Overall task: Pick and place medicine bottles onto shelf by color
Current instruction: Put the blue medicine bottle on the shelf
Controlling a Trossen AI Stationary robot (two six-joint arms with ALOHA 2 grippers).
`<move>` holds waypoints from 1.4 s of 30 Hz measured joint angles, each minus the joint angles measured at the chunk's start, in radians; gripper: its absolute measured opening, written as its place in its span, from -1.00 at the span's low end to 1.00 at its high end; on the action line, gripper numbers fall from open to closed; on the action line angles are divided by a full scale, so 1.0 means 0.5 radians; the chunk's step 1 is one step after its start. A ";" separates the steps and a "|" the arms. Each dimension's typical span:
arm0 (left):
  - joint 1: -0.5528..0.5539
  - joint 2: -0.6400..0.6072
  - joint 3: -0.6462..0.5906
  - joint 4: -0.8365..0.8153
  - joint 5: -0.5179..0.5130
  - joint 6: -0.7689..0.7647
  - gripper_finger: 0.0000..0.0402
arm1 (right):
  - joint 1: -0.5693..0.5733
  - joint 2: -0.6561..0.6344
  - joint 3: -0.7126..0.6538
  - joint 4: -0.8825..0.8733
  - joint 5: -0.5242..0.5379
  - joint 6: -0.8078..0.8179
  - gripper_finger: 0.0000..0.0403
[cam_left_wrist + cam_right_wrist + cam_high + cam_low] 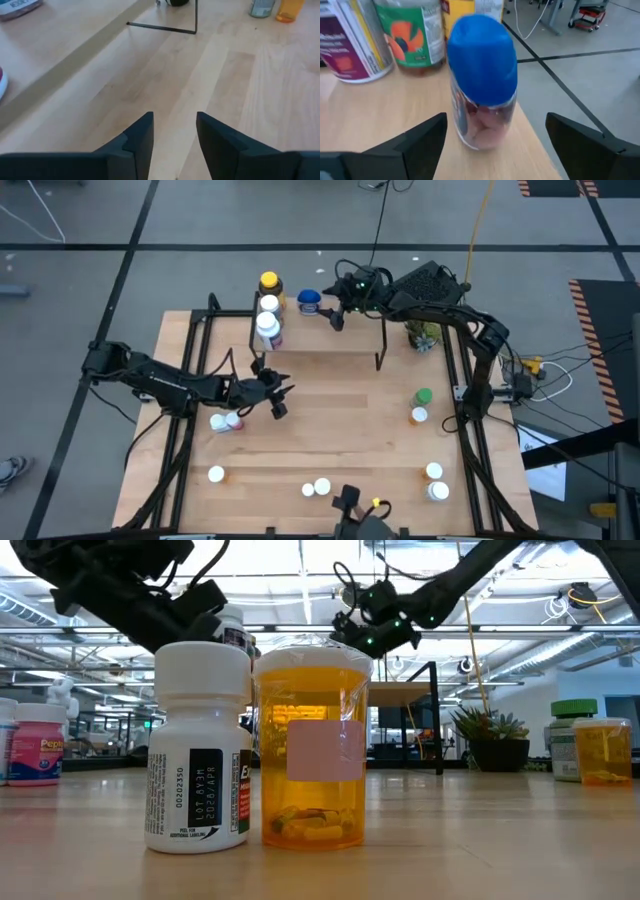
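A clear medicine bottle with a blue cap stands upright on the light-wood shelf, at its far edge. My right gripper is open. Its fingers are still just short of the bottle. A yellow-capped bottle and two white-capped bottles stand at the shelf's left end. My left gripper hovers open over bare tabletop in front of the shelf, nothing between its fingers.
Loose bottles are spread over the table: a pink-and-white one by the left gripper, white-capped ones near the front edge and front right, and a green-capped one at the right. A small plant stands right of the shelf.
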 joint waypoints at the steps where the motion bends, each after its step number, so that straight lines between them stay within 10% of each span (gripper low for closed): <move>1: 0.002 0.000 0.000 0.004 0.000 0.001 -0.22 | -0.001 0.016 0.000 0.009 -0.001 0.008 0.61; 18: 0.009 0.000 0.000 0.035 -0.006 0.060 -0.17 | 0.003 0.075 0.000 0.219 -0.056 0.110 0.08; 42: 0.119 0.002 0.000 0.157 0.061 0.198 -0.17 | 0.053 0.075 -0.002 0.336 -0.037 0.148 -0.08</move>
